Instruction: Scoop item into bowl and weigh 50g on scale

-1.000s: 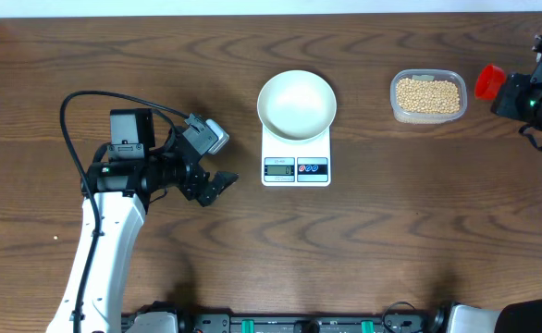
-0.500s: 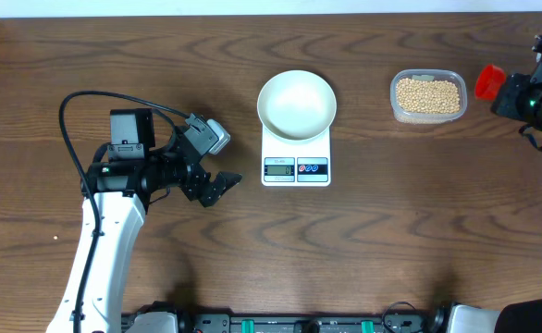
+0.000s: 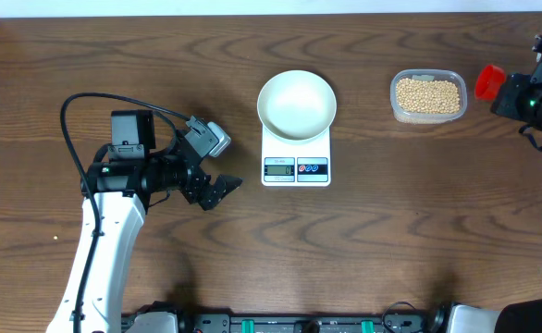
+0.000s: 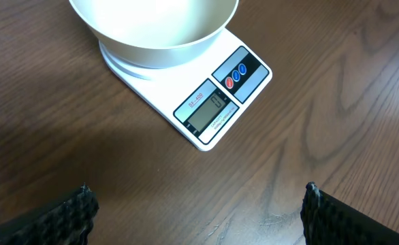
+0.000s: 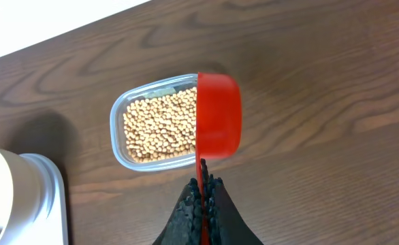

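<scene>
Ahead of the left gripper (image 4: 198, 203), whose fingers stand wide apart and empty, the scale (image 4: 216, 109) carries the empty white bowl (image 4: 158, 51). Further right, soybeans (image 5: 160, 126) fill the clear tub (image 5: 120, 146) just beyond the right gripper (image 5: 201, 194), which is pinched tight on the thin handle of a red scoop (image 5: 218, 112). Risks: the handle may twist in that narrow pinch and spill beans in transit, and a heaped scoop may overshoot the target weight.

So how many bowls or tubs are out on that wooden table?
2. A round white bowl sits on the flat white kitchen scale mid-table; a clear plastic tub of small beige beans stands to its right. None seem hidden.
</scene>
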Tool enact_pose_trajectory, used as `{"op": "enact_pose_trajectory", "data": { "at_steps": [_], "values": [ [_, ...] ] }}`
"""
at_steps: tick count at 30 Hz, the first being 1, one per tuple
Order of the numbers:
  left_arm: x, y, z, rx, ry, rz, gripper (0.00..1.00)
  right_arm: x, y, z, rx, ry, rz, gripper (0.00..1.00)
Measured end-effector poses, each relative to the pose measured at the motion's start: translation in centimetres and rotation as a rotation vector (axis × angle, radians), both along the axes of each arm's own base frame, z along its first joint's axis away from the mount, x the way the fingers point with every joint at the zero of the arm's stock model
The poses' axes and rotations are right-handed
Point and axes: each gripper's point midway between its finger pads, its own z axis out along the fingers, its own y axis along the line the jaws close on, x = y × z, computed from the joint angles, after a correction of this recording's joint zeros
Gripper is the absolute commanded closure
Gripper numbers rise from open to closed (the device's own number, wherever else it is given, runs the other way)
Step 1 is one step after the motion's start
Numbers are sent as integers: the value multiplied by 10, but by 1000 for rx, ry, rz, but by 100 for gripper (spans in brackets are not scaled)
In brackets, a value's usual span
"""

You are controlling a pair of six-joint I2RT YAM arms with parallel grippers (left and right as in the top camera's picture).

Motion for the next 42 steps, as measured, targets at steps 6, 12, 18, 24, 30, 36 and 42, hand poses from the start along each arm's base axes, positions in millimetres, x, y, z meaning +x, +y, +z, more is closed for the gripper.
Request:
{"op": "enact_pose_trajectory", "data": {
  "at_steps": [6,12,18,24,30,36,42],
  "values": [
    [0,0,0,0,0,0,2,0,0,0,0,0,0,99],
    [0,0,0,0,3,0,2,0,1,0,6,-1,6,99],
    [-6,0,-3,-1,31,0,2,0,2,0,9,-3,9,99],
    [-6,0,-3,-1,33,0,2,0,3,0,11,-3,10,99],
    [-1,0,0,0,3,0,2,0,3,0,11,-3,10,99],
    [3,0,1,0,-15,0,2,0,3,0,11,-3,10,99],
    [3,0,1,0,-14,0,2,0,3,0,11,-3,10,99]
  ]
}}
